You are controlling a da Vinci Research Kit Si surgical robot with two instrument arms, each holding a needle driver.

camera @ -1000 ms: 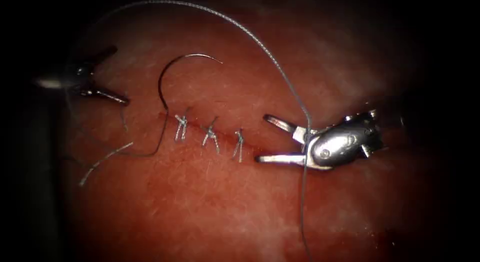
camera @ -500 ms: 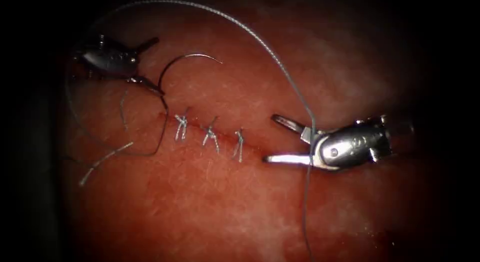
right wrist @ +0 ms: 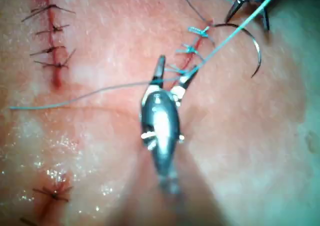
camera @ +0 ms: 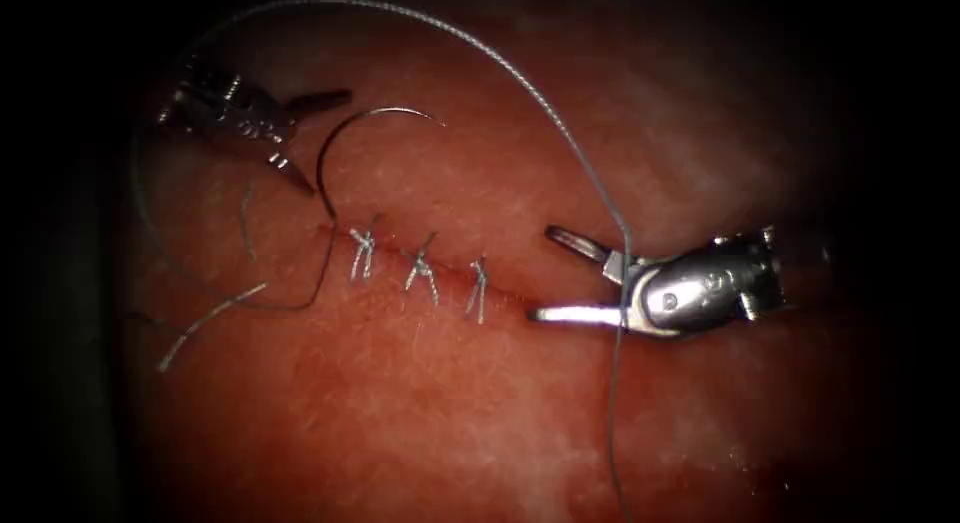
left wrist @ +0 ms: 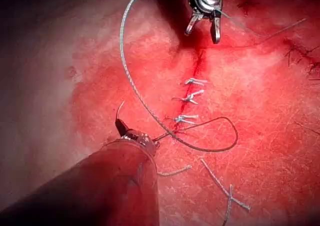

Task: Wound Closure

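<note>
No writing can be read on either tool. The left tool (camera: 318, 148) has its jaws spread around the needle (camera: 340, 143), holding nothing; the needle lies on the tissue (camera: 480, 413) at the cut's (camera: 500, 291) left end. The right tool (camera: 548, 275) is spread and empty, thread (camera: 560, 133) draped across it.

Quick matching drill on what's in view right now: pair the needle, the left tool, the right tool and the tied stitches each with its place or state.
Things:
1. needle
2. left tool
3. right tool
4. tied stitches

States:
A. open, holding nothing, thread draped across it
B. three in a row along the cut
C. lying on the tissue at the cut's left end, tip free
D. open beside the needle's curve

Pairs: 1-C, 2-D, 3-A, 4-B
</note>
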